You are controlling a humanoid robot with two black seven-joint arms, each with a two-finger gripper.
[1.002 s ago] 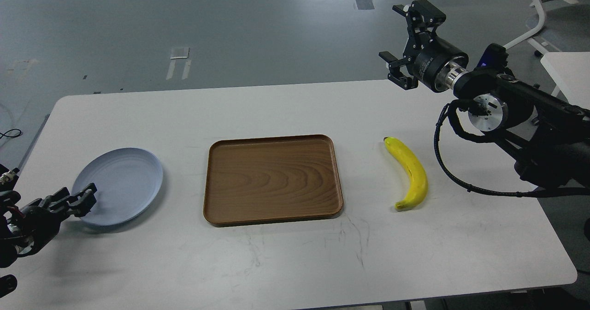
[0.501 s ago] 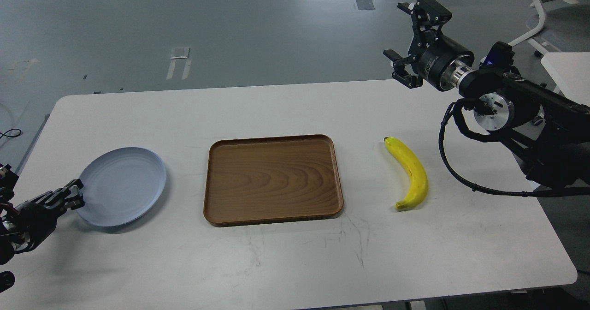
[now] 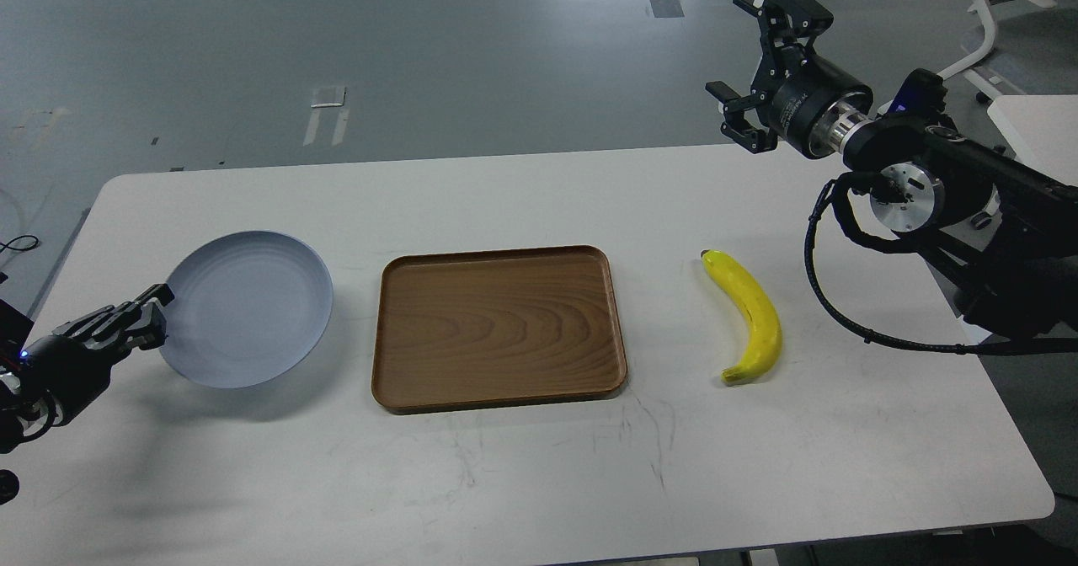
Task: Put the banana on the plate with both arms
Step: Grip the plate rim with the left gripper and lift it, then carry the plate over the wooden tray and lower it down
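Even, diffuse overhead light is filling the scene, bright without being harsh. The white table [image 3: 522, 482] is reading clean, its faint scuffs staying visible. Shadows are falling soft and short: a blurred dark patch is lying under the pale blue-grey plate [image 3: 248, 307] and toward the near right, and a thin one is hugging the wooden tray [image 3: 498, 326] along its front edge. The banana [image 3: 752, 317] is showing mild sheen, no glare. Focus is holding sharp throughout; the grey floor [image 3: 421, 52] is carrying gentle reflections.
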